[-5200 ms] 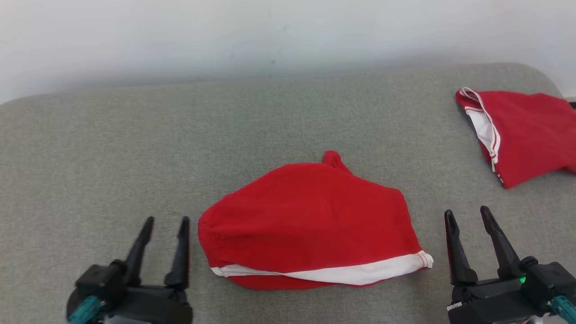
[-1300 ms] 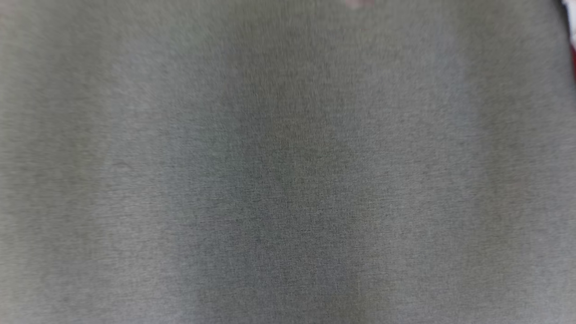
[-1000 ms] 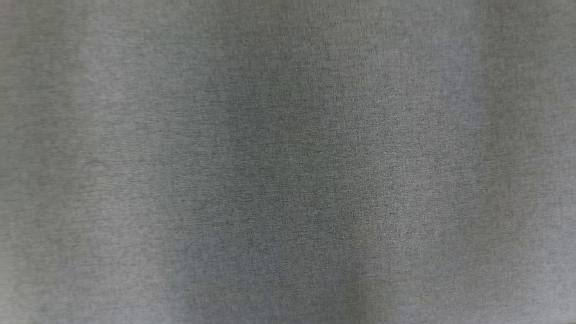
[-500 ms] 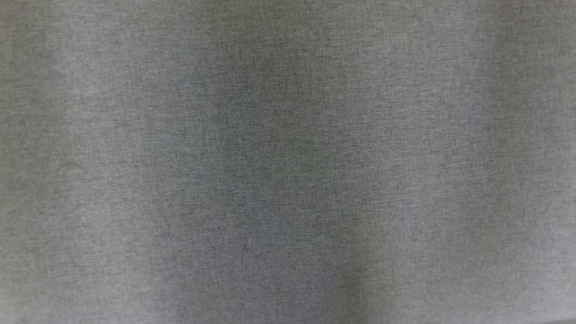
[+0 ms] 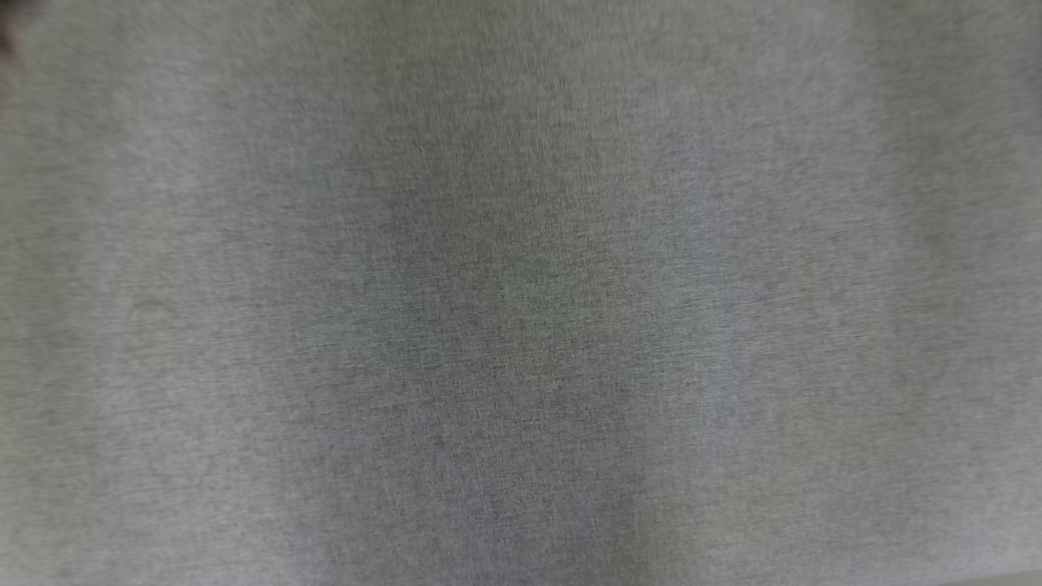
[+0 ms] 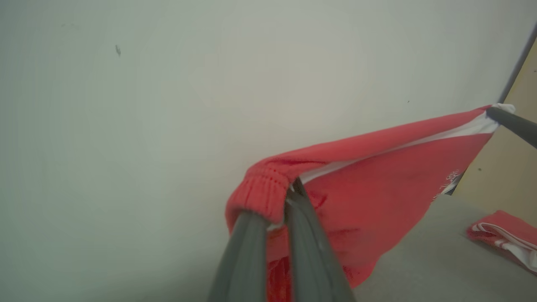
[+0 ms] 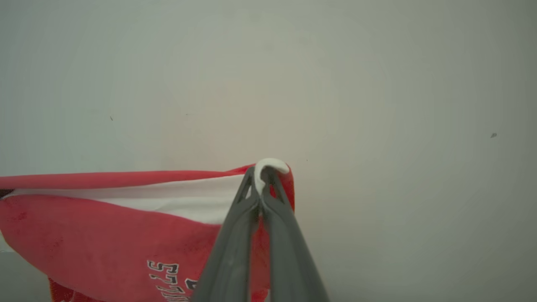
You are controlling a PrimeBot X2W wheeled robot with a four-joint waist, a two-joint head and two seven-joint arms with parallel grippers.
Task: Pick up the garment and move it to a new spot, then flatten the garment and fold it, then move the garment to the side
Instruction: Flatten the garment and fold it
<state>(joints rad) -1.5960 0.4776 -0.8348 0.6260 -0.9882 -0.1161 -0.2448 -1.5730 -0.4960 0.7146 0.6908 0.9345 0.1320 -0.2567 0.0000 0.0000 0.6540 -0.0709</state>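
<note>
The left gripper [image 6: 289,193] and right gripper [image 7: 262,178], each pinched tight on a corner, have lifted the red garment [image 6: 390,172] off the grey fabric surface [image 5: 521,293].

Head view: grey cloth surface [image 5: 521,293] blurred; dark smudge [image 5: 8,37], picture's upper left corner, unidentifiable.
Left wrist view: second red garment [image 6: 507,224] cut by right edge; print [image 6: 451,180] on held garment [image 6: 377,188] too small to read.
Right wrist view: lettering [image 7: 165,268] cut by bottom edge, partly behind right gripper [image 7: 261,176].
</note>
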